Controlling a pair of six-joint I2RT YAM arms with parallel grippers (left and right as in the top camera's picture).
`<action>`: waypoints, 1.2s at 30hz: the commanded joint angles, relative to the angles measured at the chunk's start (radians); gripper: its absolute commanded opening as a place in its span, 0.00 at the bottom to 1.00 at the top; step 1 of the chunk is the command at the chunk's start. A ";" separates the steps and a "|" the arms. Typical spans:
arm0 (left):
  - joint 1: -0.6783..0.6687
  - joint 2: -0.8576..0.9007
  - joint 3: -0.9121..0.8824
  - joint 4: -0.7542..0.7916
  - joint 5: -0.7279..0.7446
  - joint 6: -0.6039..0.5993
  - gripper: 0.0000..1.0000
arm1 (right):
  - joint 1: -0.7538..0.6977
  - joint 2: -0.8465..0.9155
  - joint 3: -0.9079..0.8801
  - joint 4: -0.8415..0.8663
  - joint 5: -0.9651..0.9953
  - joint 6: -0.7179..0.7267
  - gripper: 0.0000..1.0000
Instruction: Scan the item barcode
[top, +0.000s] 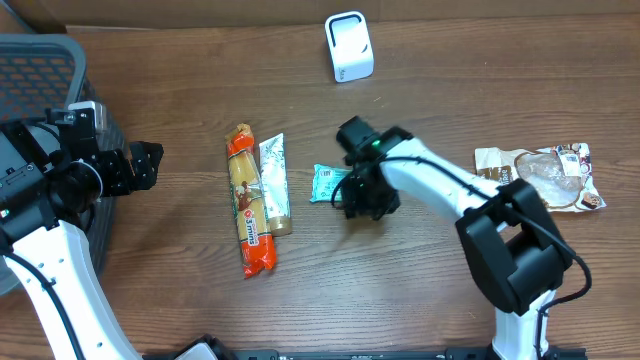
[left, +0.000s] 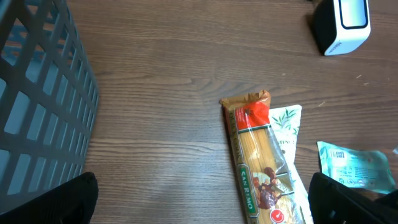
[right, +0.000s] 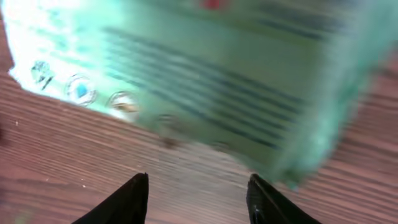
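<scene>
Fingertips of the right pincer (right: 199, 199) stand apart, with bare table (top: 420, 290) wood between them and nothing clamped. Just ahead of the tips lies the teal packet (right: 205, 74), flat on the wood. Its printed face is up but too blurred to read, and I cannot tell whether the tips touch its edge. From overhead, the packet pokes out on the side of this pincer away from its arm.

A step beyond the packet, a white-and-green tube (top: 275, 180) lies lengthwise, touching a long pasta bag (top: 250, 205) with orange ends. Both run crosswise to the pincer's reach.

Up the table from the right pincer, well apart, the white scanner (top: 348, 47) stands upright near the far edge. Behind the pincer, past its own arm, a tan snack bag (top: 545, 177) lies flat.

Farther off, across the pasta bag, the left pincer (top: 148, 165) hangs with its jaws spread wide and nothing between them. In its wrist view the pasta bag's top end lies ahead between its fingers (left: 336, 199), with the teal packet off toward one tip. A grey slatted basket (top: 40, 60) sits close beside and behind this pincer.
</scene>
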 joint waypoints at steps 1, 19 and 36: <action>0.002 0.002 -0.001 0.002 0.016 0.015 1.00 | -0.056 -0.074 0.065 -0.018 -0.110 -0.077 0.51; 0.002 0.002 -0.001 0.002 0.016 0.015 1.00 | -0.413 -0.121 -0.171 0.241 -0.563 -0.199 0.70; 0.002 0.002 -0.001 0.002 0.016 0.015 1.00 | -0.199 0.127 -0.255 0.694 -0.557 0.183 0.57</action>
